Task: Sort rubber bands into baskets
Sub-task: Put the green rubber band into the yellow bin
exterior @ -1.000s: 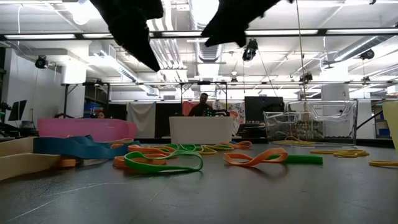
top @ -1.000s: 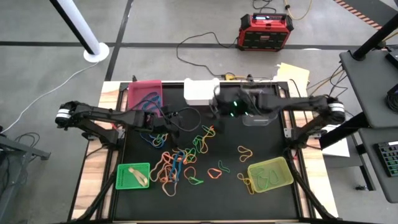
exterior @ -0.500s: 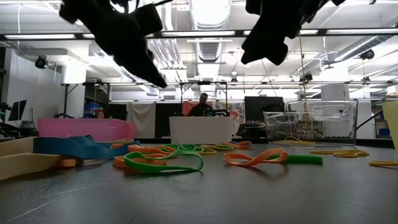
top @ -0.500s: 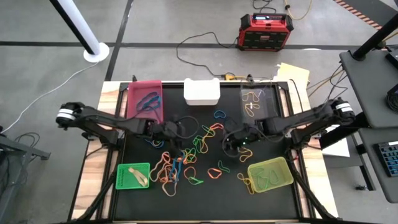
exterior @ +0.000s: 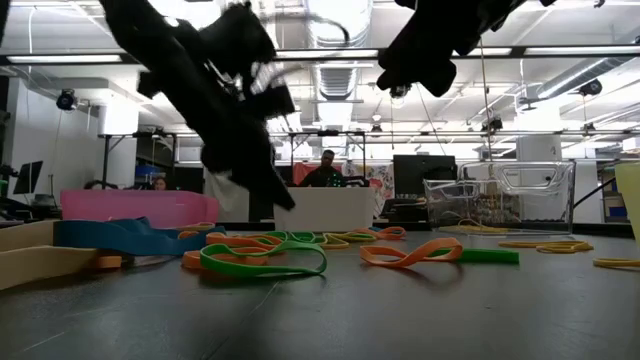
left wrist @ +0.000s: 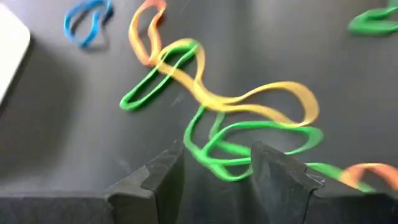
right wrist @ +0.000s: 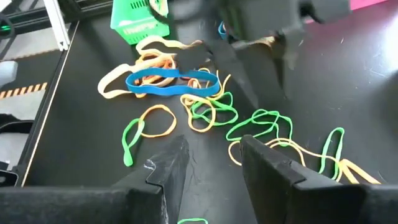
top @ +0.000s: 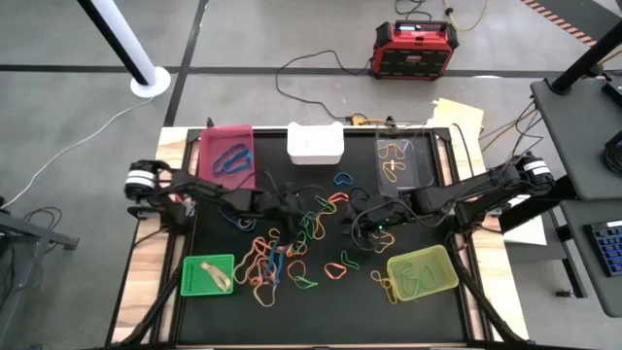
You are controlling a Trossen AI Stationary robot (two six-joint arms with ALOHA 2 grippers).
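Bands (top: pixel 282 248) are lying in a bright heap in the middle of my black desk (top: pixel 321 316). Baskets are sitting round them: pink (top: pixel 227 160), white (top: pixel 315 143), clear (top: pixel 403 161), green (top: pixel 208 275) and yellow (top: pixel 423 271). I am seeing blue bands in the pink one and tan ones in the clear one. My left jaws (left wrist: pixel 214 171) are hanging wide and empty just over a green band (left wrist: pixel 249 146) crossed by a yellow one (left wrist: pixel 249 102). My right jaws (right wrist: pixel 211 158) are parted too, gripping nothing, high over the desk, right of the heap.
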